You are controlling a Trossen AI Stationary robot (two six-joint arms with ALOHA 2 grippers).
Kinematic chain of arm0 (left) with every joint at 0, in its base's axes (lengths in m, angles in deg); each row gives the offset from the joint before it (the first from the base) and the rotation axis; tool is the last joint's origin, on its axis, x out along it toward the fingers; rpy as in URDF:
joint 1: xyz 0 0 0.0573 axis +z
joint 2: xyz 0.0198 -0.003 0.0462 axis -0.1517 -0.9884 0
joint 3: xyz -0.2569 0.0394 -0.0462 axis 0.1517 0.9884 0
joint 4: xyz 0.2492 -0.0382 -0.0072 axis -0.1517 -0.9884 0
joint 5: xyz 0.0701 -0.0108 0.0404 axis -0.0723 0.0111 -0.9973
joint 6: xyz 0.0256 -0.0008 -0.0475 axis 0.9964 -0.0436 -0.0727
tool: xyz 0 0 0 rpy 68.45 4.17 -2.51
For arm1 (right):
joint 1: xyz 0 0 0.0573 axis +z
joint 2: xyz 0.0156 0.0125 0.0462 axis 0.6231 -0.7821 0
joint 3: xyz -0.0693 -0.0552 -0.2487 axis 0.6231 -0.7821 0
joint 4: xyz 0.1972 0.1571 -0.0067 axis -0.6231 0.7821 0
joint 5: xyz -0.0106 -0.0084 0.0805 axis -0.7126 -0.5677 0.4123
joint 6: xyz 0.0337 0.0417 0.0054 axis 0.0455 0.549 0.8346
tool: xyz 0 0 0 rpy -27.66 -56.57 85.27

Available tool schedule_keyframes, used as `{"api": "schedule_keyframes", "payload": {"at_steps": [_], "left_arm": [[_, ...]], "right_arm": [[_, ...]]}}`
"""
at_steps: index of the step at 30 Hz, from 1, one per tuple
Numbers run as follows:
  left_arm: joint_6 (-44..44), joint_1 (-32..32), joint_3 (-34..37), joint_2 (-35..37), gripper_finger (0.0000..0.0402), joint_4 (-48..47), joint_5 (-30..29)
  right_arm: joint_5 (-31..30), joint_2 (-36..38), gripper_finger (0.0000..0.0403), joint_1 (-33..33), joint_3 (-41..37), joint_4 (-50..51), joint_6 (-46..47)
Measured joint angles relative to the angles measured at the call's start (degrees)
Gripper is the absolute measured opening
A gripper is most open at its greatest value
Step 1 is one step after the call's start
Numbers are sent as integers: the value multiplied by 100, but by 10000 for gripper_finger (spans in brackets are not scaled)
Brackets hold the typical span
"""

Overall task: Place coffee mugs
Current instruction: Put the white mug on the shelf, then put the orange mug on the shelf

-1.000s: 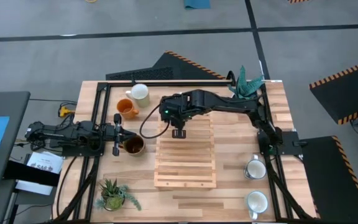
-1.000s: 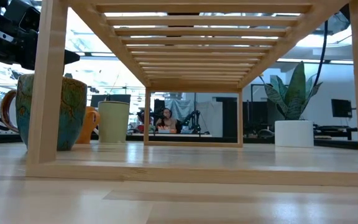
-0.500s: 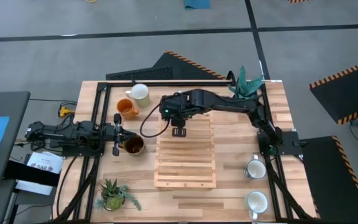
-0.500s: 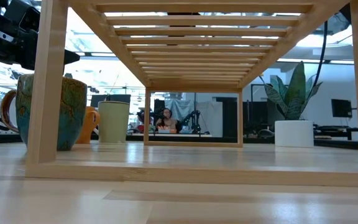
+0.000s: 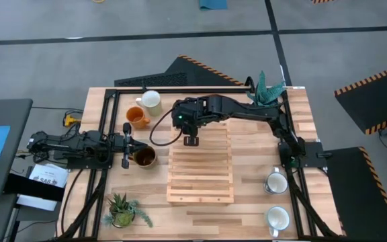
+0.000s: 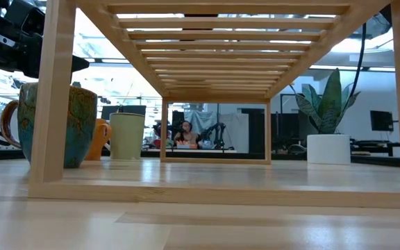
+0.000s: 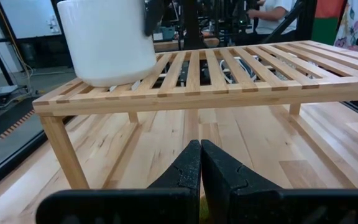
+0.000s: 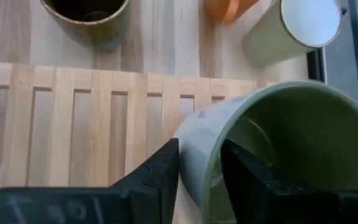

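**High view: right pincer over the mug at the rack's far corner**

The right pincer [image 5: 191,140] hangs above the far left corner of the slatted wooden rack [image 5: 200,176] in the middle of the worktop [image 5: 254,215]. A pale mug [image 7: 107,43] stands upright on the slats at that corner. In the right wrist view its inside looks greenish. In that view the pincer's fingers [image 8: 163,171] stand apart, astride the mug's wall, one outside and one inside the rim. I cannot tell whether they touch the wall.

The left pincer [image 7: 201,168] is raised above the left side of the worktop with its fingers pressed together, holding nothing. It points towards the rack.

Just beside it stands a dark mug [image 5: 144,157]. Farther back on the left an orange mug [image 5: 138,117] and a pale cream mug [image 5: 152,101] stand close together. Two white mugs [image 5: 276,182] sit one behind the other near the right front edge, well apart from the rack.
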Motion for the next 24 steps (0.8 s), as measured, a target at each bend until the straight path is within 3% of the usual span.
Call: {"api": "schedule_keyframes", "payload": {"at_steps": [14,19,24], "left_arm": [[0,0,0,-2,0,0,0],[0,0,-2,-2,0,0,-2],[0,0,-2,-2,0,0,0]], "right_arm": [[-56,814,143,37,2,136,30],[-54,1166,143,97,-17,817,333],[-63,1700,143,247,-750,1158,695]]}}
